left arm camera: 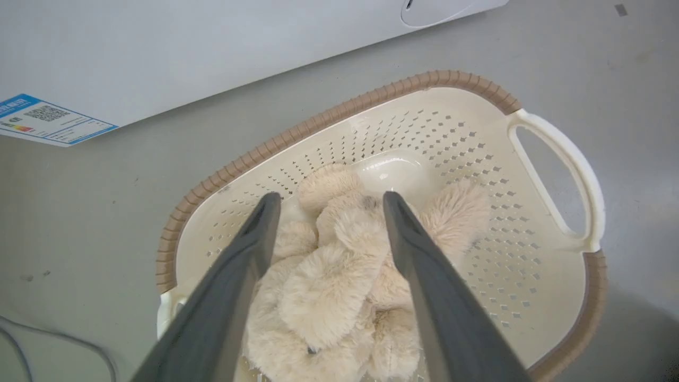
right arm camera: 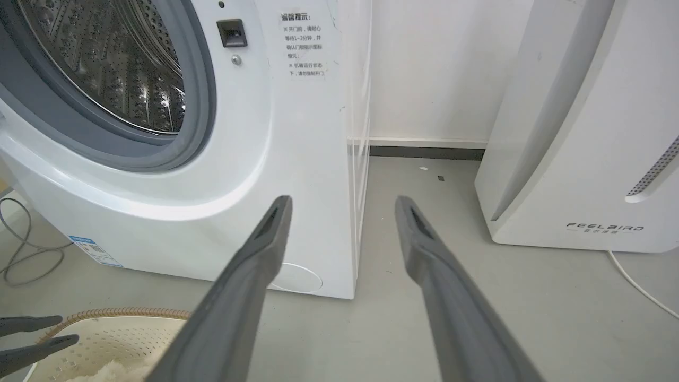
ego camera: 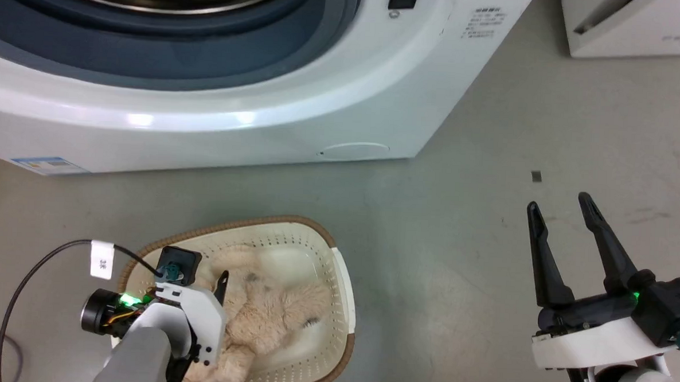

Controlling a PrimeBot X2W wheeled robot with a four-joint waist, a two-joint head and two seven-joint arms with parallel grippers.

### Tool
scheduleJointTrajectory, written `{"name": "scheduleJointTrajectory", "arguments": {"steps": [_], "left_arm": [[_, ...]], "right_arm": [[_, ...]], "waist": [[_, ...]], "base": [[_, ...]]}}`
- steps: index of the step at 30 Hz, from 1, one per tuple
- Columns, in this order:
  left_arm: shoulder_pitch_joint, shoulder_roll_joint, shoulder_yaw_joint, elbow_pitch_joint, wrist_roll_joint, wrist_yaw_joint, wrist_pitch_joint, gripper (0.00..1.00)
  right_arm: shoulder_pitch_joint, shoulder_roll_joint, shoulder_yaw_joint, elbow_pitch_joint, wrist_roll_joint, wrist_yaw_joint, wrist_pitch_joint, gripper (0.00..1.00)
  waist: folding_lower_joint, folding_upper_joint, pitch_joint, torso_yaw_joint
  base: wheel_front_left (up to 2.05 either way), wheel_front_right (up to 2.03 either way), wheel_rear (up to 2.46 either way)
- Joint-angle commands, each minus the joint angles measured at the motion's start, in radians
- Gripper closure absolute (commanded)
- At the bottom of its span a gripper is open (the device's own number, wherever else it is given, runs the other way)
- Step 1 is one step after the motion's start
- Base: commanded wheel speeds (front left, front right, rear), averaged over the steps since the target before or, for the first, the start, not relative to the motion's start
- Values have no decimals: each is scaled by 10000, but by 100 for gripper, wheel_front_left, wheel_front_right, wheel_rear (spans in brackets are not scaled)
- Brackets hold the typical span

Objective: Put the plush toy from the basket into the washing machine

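The fluffy beige plush toy [ego camera: 271, 314] [left arm camera: 329, 286] lies in the cream basket [ego camera: 258, 221] [left arm camera: 339, 109], which stands on the floor in front of the washing machine [ego camera: 205, 122] [right arm camera: 297, 132]. My left gripper [left arm camera: 330, 199] is open and points down toward the toy from above the basket, its fingers not yet around the fur. The washer's round grey-gasketed port is uncovered, and its steel drum [right arm camera: 116, 63] shows inside. My right gripper [ego camera: 559, 203] [right arm camera: 344, 201] hangs open over bare floor to the right of the basket, with nothing between its fingers.
A plain white FEELBIRD appliance [right arm camera: 583, 159] [ego camera: 634, 31] stands to the right of the washer, with a white cord [right arm camera: 636, 286] on the floor beside it. A grey cable [right arm camera: 21, 249] lies coiled to the left of the washer. Grey floor lies between basket and right gripper.
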Motion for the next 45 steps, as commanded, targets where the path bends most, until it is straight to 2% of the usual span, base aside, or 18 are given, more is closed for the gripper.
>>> {"name": "scheduleJointTrajectory", "arguments": {"steps": [1, 8, 21, 34, 35, 36, 45], "left_arm": [[-277, 124, -144, 327, 13, -74, 87, 0], [-777, 407, -616, 1136, 4, -244, 524, 0], [-1755, 841, -1833, 2410, -191, -462, 586, 0], [-2871, 1329, -3839, 3572, -820, -605, 1049, 1], [-2948, 1358, -3947, 3681, -907, -616, 1100, 73], [-3006, 1356, -4034, 3772, -1030, -627, 1098, 100], [-2896, 1335, -4429, 3981, -1744, -653, 579, 100]], "right_arm": [[-230, 0, 30, -78, 1, -7, -134, 0], [-405, 0, 116, -170, 54, -7, -279, 0], [-770, 0, 291, -193, 326, -8, -549, 0], [-1169, 0, 316, -291, 426, -9, -819, 0], [-1211, -1, 324, -286, 427, -9, -840, 0], [-1251, -1, 323, -282, 434, -9, -861, 0], [-1314, -1, 299, -108, 434, -9, -910, 0]], "waist": [[-2, 0, 219, -83], [-2, 0, 863, -286], [-2, 0, 2023, -697], [-2, 0, 3190, -918], [-2, 0, 3250, -930], [-2, 0, 3292, -939], [-2, 0, 2693, -886]], "base": [[0, 0, 0], [0, 0, 0], [0, 0, 0], [0, 0, 0], [0, 0, 0], [0, 0, 0], [0, 0, 0]]}}
